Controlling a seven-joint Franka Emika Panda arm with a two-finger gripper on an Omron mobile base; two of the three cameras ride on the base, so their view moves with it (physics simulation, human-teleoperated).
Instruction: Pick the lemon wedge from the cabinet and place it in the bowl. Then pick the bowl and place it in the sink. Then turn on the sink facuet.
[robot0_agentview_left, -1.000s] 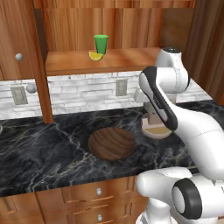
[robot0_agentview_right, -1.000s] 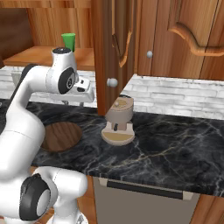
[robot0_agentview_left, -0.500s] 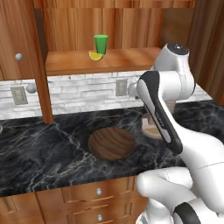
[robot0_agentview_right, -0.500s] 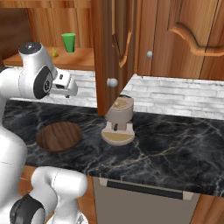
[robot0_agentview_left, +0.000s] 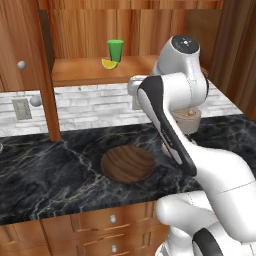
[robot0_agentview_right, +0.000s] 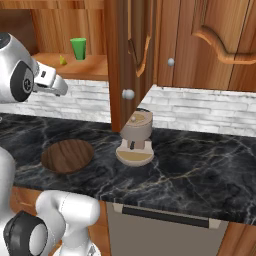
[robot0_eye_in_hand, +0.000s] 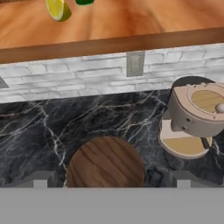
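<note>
Lemon wedge (robot0_agentview_left: 109, 64) lies on the cabinet (robot0_agentview_left: 90, 70) shelf, just beside the green cup (robot0_agentview_left: 115, 50). We see the bowl (robot0_agentview_left: 128, 164) on the dark tabletop (robot0_agentview_left: 45, 170), near the beige appliance (robot0_agentview_right: 136, 140). Our hand is spread, not pressed together.

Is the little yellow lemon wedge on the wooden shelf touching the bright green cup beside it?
Cannot tell. In the left base view the lemon wedge overlaps the green cup's base; in the right base view a slim gap seems to separate them, too small to trust.
</note>
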